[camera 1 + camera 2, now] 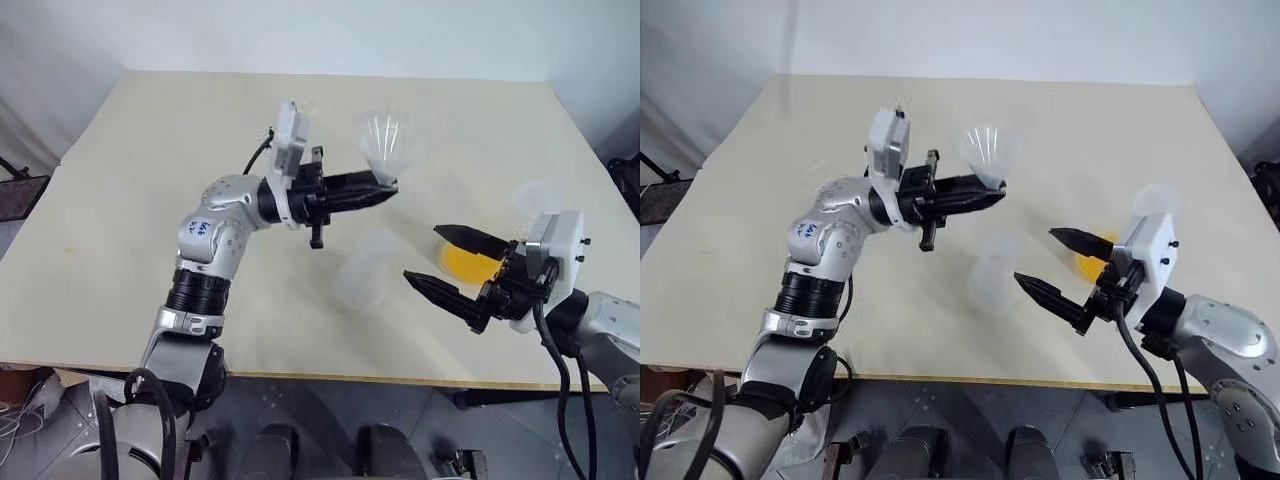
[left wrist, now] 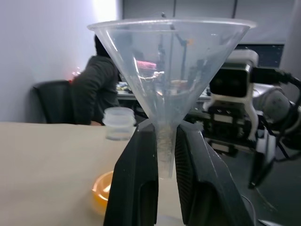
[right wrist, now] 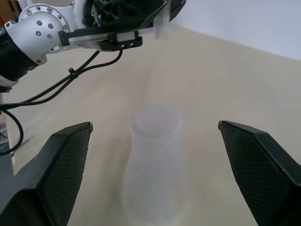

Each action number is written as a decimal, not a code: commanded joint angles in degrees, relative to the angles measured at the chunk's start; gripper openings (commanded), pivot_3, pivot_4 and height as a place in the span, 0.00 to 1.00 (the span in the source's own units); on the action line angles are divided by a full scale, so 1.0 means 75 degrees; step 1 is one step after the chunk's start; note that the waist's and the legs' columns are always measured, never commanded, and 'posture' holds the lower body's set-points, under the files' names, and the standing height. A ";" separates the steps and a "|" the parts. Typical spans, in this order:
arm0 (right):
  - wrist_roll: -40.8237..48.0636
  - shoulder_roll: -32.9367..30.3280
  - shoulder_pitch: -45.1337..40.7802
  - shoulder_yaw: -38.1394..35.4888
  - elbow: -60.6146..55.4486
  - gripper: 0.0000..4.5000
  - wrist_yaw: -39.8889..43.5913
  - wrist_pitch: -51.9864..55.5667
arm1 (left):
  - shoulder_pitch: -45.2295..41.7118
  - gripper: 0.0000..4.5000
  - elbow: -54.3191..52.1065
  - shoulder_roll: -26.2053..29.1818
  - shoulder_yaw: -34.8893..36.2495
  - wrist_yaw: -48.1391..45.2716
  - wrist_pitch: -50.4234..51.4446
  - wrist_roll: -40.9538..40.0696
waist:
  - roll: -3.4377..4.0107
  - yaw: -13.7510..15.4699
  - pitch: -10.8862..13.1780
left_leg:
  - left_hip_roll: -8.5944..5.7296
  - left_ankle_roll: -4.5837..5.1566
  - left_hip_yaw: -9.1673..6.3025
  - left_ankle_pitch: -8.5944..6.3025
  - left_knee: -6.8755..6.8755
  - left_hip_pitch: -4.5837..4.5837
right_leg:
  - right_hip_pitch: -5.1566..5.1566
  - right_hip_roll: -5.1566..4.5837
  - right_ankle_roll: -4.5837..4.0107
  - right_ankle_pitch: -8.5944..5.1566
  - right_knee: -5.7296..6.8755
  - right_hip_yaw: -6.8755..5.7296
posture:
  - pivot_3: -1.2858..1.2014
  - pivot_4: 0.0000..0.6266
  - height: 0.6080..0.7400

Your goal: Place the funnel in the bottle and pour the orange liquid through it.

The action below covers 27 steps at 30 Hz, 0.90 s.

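Clear funnel [image 1: 385, 143] pinched by left fingers [image 1: 365, 190], right fingers [image 1: 1045, 292] spread, bottle [image 1: 992, 272] faint, orange liquid [image 1: 462, 264] half-hidden.

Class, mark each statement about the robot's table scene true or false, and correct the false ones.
1. The left claw grips the funnel by its stem. True.
2. The right claw is shut on a flask. False: it is open and holds nothing.
3. The funnel already sits in the bottle. False: it is held in the air.
4. The orange liquid sits in a small cup near the right claw. True.
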 commanded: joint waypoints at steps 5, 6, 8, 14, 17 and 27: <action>0.0090 -0.0109 0.0280 -0.0284 -0.0361 1.00 -0.0080 -0.0041 | 0.0123 0.04 -0.0075 -0.0134 -0.0272 -0.0221 -0.0201 0.0121 | 0.0000 0.0008 0.0000 | -0.0001 0.0001 -0.0001 0.0000 0.0000 0.0000 | 0.0000 -0.0001 0.0000 0.0000 -0.0001 0.0000 | 0.52 0.24 1.00; 0.0086 -0.0119 0.0311 -0.0298 -0.0373 1.00 -0.0084 -0.0044 | 0.0166 0.04 -0.0108 -0.0152 -0.0299 -0.0222 -0.0181 0.0118 | 0.0000 0.0008 0.0000 | -0.0001 0.0001 -0.0001 0.0000 0.0000 0.0000 | 0.0000 -0.0001 0.0000 0.0000 -0.0002 0.0000 | 0.52 0.24 1.00; 0.0089 -0.0131 0.0360 -0.0319 -0.0402 1.00 -0.0091 -0.0054 | 0.0221 0.04 -0.0156 -0.0175 -0.0318 -0.0192 -0.0135 0.0107 | 0.0000 0.0009 0.0000 | -0.0001 0.0001 -0.0001 0.0000 0.0000 0.0000 | 0.0001 -0.0001 0.0000 0.0000 -0.0001 0.0000 | 0.52 0.24 1.00; 0.0031 -0.0139 0.0437 -0.0331 -0.0413 1.00 -0.0109 -0.0068 | 0.0318 0.04 0.0004 -0.0155 -0.0412 -0.0138 -0.0164 0.0312 | 0.0000 0.0011 0.0000 | -0.0001 0.0001 -0.0001 0.0000 0.0000 0.0000 | 0.0001 -0.0001 0.0000 0.0000 -0.0002 0.0000 | 0.52 0.24 1.00; 0.0025 -0.0130 0.0454 -0.0347 -0.0424 1.00 -0.0126 -0.0069 | 0.0266 0.04 0.0151 -0.0144 -0.0414 -0.0053 -0.0198 0.0442 | 0.0000 0.0013 0.0000 | -0.0001 0.0001 -0.0001 0.0000 0.0000 0.0000 | 0.0001 -0.0001 0.0000 0.0000 -0.0003 0.0000 | 0.52 0.24 1.00; -0.0024 -0.0111 0.0534 -0.0363 -0.0460 1.00 -0.0155 -0.0108 | 0.0081 0.04 0.0569 -0.0097 -0.0491 -0.0065 -0.0486 0.0851 | 0.0000 0.0015 0.0000 | -0.0002 0.0001 -0.0001 0.0000 0.0000 0.0000 | 0.0001 0.0000 0.0000 0.0000 -0.0003 0.0000 | 0.52 0.24 1.00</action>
